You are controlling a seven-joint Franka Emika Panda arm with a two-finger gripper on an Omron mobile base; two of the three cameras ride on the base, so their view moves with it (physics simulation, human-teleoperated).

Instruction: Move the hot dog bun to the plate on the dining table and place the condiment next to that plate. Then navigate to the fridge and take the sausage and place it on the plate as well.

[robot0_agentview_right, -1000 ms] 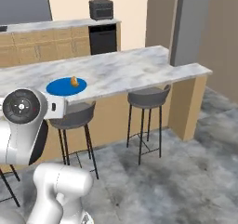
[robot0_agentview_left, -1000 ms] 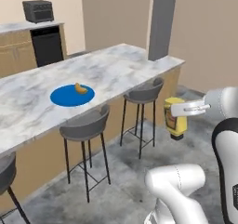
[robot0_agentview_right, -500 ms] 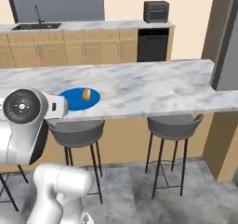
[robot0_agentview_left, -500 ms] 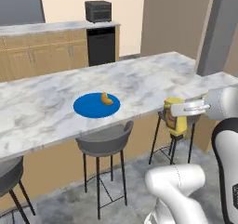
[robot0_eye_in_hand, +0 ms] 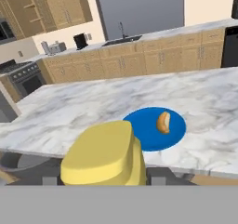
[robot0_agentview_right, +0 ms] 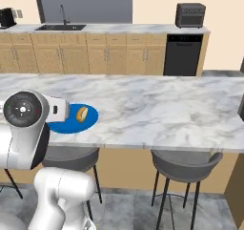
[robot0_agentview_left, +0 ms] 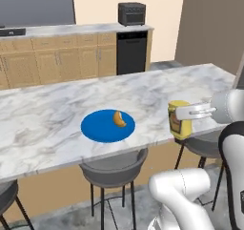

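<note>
My gripper is shut on the condiment, a yellow squeeze bottle that hangs just off the near edge of the dining table, to the right of the plate. The blue plate lies near that edge with the hot dog bun on its right half. In the right base view the plate and bun sit just beside my arm. In the hand view the bottle looms close at the bottom, with the plate and bun beyond it.
Grey bar stools stand under the table's near edge. Wooden cabinets with a marble counter line the back wall, with a dark dishwasher, a toaster oven and a sink.
The whole picture has shifted: the base has driven and turned, so the table and plate are now nearer and square in front. The bottle stays in my grip.
</note>
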